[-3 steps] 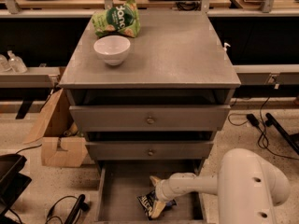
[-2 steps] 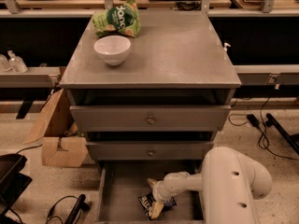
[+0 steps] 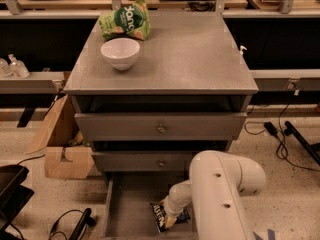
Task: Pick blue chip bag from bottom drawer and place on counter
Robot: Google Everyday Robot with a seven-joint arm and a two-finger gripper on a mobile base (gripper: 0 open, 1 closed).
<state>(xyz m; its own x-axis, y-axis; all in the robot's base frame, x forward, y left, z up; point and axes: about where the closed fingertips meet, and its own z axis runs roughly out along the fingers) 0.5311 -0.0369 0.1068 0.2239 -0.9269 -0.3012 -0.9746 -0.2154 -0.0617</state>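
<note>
The blue chip bag [image 3: 159, 217], dark with white lettering, lies on the floor of the open bottom drawer [image 3: 129, 208], right of its middle. My gripper [image 3: 169, 218] reaches down into the drawer and is closing on the bag, over its middle. My white arm [image 3: 220, 194] fills the lower right and hides the drawer's right part. The grey counter [image 3: 190, 54] tops the cabinet above.
A white bowl [image 3: 120, 52] and a green snack bag [image 3: 125, 21] sit at the counter's back left. Two knobbed drawers [image 3: 161, 129] are above the open one, the upper pulled slightly out. A cardboard box [image 3: 65, 156] and cables [image 3: 70, 224] lie on the floor to the left.
My arm's big joint has swung left and closer to the camera, covering more of the drawer's right side. The gripper and the bag stay at about the same spot.
</note>
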